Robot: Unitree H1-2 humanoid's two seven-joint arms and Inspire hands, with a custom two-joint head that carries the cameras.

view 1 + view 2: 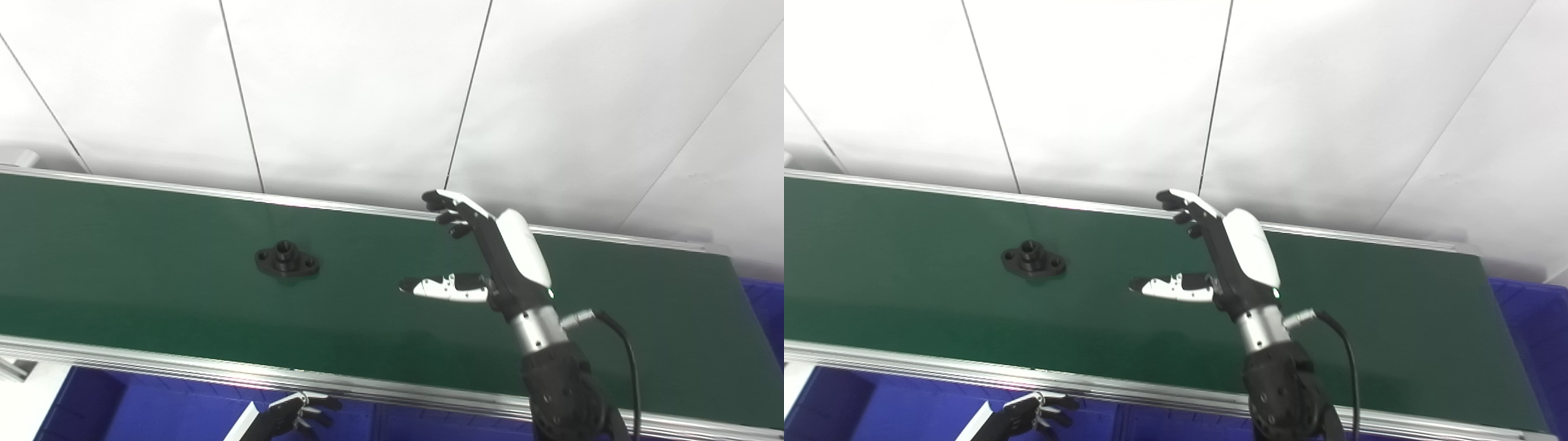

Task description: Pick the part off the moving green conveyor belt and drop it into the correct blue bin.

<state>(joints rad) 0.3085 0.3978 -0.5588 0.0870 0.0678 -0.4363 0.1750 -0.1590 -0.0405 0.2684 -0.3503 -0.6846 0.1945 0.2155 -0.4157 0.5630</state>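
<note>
A black flanged metal part [286, 260] with a raised centre boss and two bolt holes lies flat on the green conveyor belt [122, 263], left of centre. My right hand [484, 257] is open above the belt, fingers spread and thumb pointing left, well to the right of the part and empty. My left hand [297, 415] is low at the bottom edge, below the belt's near rail and over a blue bin [159, 410]; its fingers are loosely curled and hold nothing. The part also shows in the right eye view [1033, 261].
Aluminium rails [184, 365] run along the near and far edges of the belt. Another blue bin [765, 312] sits past the belt's right end. A white panelled wall [367, 92] stands behind the belt.
</note>
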